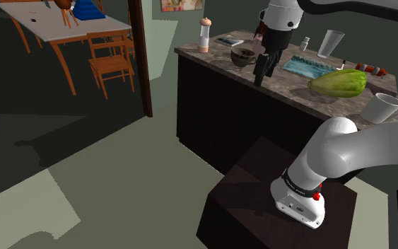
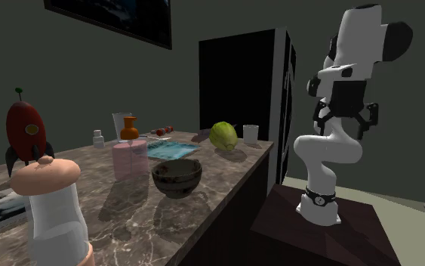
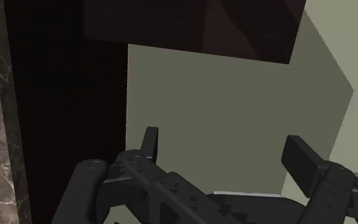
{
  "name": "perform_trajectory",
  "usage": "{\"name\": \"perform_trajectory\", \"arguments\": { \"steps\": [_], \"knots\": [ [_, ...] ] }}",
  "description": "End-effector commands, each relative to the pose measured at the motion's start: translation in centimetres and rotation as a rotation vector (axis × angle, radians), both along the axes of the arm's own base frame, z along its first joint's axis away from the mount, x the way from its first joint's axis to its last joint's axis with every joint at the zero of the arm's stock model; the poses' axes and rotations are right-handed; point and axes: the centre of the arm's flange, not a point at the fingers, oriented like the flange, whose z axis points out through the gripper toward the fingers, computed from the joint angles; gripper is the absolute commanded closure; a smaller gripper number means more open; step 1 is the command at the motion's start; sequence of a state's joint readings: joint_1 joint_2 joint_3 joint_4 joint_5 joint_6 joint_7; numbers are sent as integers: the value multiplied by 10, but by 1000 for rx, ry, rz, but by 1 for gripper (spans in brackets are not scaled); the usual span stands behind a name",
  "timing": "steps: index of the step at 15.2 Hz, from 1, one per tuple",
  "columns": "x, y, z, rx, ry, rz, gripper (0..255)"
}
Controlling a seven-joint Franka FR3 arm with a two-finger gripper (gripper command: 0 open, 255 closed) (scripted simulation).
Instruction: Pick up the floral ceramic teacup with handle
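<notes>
The teacup (image 1: 243, 56) is a dark, bowl-shaped cup with a pale pattern inside, standing upright on the marbled countertop (image 1: 289, 81). In the second exterior view the teacup (image 2: 177, 177) sits near the counter's front edge. My black gripper (image 1: 263, 71) hangs just to the shoulder view's right of the cup, pointing down. From the second exterior view the gripper (image 2: 345, 122) is high, off the counter's edge and over the stand. In the wrist view the gripper (image 3: 225, 149) is open, its fingers (image 3: 149, 141) wide apart with only floor between them.
On the counter stand a pepper mill (image 1: 204, 34), a glass (image 1: 329, 42), a blue tray (image 1: 310, 68), a green cabbage (image 1: 338, 83) and a white mug (image 1: 381, 107). A red rocket toy (image 2: 25, 132) and pink soap dispenser are near the cup. Wooden chairs (image 1: 110, 62) stand beyond.
</notes>
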State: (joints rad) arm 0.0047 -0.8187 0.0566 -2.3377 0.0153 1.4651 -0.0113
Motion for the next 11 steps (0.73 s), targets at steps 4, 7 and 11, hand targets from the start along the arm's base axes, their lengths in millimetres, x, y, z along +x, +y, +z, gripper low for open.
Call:
{"name": "perform_trajectory", "arguments": {
  "steps": [4,7,11],
  "knots": [
    [22,-30,-7,-8,-10,10,0],
    [44,-60,-14,-15,-21,21,0],
    [73,-99,-23,-25,-35,35,0]
  ]
}}
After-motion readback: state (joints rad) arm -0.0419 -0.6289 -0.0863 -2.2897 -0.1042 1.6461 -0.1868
